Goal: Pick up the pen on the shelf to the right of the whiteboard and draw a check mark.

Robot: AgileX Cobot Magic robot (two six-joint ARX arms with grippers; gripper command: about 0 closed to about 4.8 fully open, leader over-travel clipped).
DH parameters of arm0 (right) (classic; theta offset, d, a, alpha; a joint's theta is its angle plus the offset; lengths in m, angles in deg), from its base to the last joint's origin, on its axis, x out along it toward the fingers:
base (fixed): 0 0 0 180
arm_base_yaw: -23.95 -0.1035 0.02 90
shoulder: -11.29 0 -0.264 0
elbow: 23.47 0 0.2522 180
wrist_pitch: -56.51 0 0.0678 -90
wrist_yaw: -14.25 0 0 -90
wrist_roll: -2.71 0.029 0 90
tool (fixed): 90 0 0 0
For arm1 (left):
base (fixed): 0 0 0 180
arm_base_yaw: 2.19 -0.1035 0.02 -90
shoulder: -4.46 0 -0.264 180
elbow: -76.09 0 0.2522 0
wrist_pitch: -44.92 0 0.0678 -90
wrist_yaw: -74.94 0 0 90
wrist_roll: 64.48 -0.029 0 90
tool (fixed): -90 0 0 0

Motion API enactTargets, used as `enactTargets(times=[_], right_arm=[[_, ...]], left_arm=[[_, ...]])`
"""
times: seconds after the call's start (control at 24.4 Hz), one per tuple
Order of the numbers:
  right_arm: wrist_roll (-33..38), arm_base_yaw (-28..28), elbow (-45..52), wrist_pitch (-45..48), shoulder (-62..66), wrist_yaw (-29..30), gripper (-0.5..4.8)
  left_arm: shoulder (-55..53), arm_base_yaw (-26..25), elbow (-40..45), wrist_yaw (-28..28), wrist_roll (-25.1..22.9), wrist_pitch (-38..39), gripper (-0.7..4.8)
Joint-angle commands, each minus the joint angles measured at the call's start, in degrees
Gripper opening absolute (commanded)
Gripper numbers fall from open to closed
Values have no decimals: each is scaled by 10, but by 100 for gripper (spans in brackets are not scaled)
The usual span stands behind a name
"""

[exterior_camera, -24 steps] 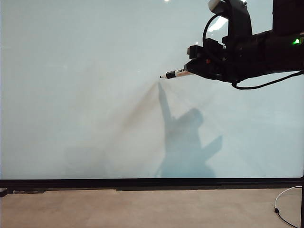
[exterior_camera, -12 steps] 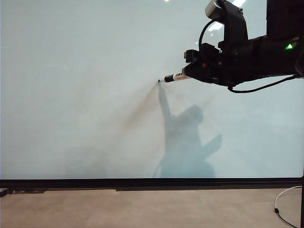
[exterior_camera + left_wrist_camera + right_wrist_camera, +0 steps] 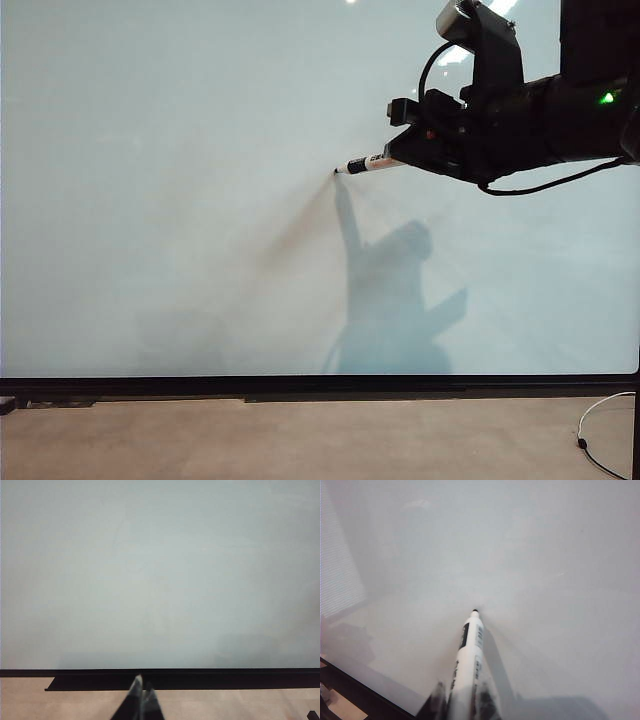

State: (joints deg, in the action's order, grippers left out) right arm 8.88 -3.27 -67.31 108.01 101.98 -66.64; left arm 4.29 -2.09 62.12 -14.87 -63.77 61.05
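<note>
Gripping: the right gripper (image 3: 400, 152) is clamping the pen (image 3: 368, 161) by its rear barrel, the jaws closed on it; the pen is sticking out ahead of the fingertips.
Touching: the pen's dark tip is meeting the whiteboard (image 3: 150, 200) just ahead of the gripper, joined to the point of its own shadow in the exterior view; the right wrist view shows the tip (image 3: 475, 611) against the glossy surface.
Progressing: the pickup is done, since the pen is sitting in the jaws and no shelf is showing. No ink line is showing on the board in any view, so the check mark is, by my reading, only starting; both strokes are remaining.
Idling: the left gripper (image 3: 141, 700) is hanging low in front of the board's black lower frame, fingertips pressed together on nothing, well apart from the pen.
Holding: no containers are appearing in these views, so nothing is sitting inside anything.
</note>
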Motion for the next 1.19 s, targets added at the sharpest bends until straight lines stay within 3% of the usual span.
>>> enactTargets(times=[0.04,1.19], right_arm=[[3,0,-1,9,-3,-7,-8],[12,0,3,-37,-3,-43,-8]], left_arm=[[0,0,-2,0,-3,-7,-4],[0,0,-2,0,-3,-7,-5]])
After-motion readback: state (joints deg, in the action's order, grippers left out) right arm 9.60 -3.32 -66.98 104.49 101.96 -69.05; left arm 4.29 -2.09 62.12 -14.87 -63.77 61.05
